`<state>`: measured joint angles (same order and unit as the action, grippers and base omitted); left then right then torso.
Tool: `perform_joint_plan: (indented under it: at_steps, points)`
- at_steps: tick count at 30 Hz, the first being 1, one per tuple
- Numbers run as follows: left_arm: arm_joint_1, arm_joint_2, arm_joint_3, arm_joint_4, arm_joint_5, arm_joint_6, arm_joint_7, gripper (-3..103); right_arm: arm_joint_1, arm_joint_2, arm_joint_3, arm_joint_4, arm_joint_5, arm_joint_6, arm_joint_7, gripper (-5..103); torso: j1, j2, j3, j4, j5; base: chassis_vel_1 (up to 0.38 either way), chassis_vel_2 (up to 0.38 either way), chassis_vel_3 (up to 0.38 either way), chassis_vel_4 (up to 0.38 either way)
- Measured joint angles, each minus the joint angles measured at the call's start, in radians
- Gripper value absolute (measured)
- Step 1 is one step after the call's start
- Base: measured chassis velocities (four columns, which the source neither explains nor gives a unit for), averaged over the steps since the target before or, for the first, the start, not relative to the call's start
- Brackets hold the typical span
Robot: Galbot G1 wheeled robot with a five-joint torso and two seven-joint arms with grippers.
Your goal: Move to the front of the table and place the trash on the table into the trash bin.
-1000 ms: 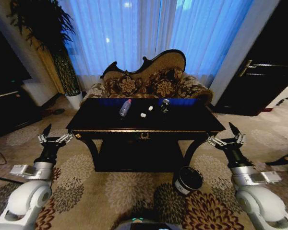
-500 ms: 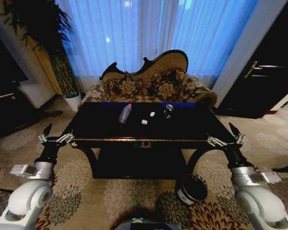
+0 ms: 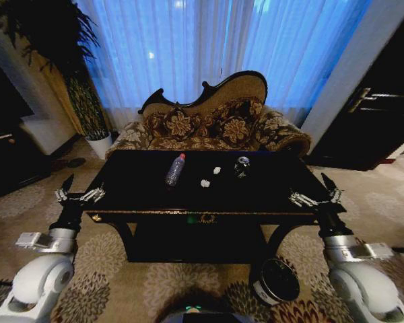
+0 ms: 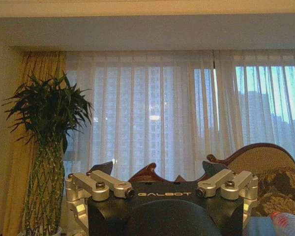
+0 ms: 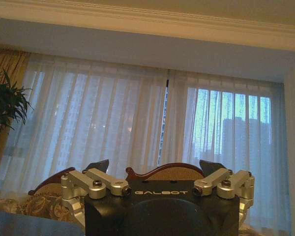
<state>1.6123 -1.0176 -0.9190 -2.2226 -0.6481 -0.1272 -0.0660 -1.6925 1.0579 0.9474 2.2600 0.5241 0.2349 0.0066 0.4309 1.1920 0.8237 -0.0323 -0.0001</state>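
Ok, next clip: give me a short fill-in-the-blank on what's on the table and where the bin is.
1. The clear bottle lies on its ____ on the table.
2. The can stands to the robot's ____ of the paper bits.
3. The trash bin sits on the ____, nearest the right gripper.

Missing: side; right; carpet

On large glossy black wooden desk [image 3: 141, 195], L to R: clear plastic bottle [image 3: 175, 169], two white crumpled paper bits [image 3: 205, 182], dark round can [image 3: 242, 166]; patterned sofa [image 3: 209, 124] behind desk, small black cylindrical trash bin [image 3: 277, 280] on floor below desk's front-R corner.
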Motion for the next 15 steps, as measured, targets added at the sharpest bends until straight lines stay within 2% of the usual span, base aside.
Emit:
perform_joint_plan:
  at_steps: [9, 15]
  points:
    - [-0.006, 0.006, 0.008, 0.003, -0.019, 0.008, -0.003, 100, 0.000, -0.001, 0.000, -0.001, 0.002, 0.003, -0.001, 100, -0.002, 0.001, -0.001, 0.0000, 0.0001, -0.003, 0.007, 0.004, -0.004]
    - [-0.053, 0.059, 0.030, 0.027, -0.117, 0.072, -0.030, 100, -0.009, 0.012, -0.003, 0.000, -0.001, 0.004, -0.003, 100, -0.001, 0.000, 0.000, 0.0000, 0.0000, 0.000, 0.000, 0.000, 0.000]
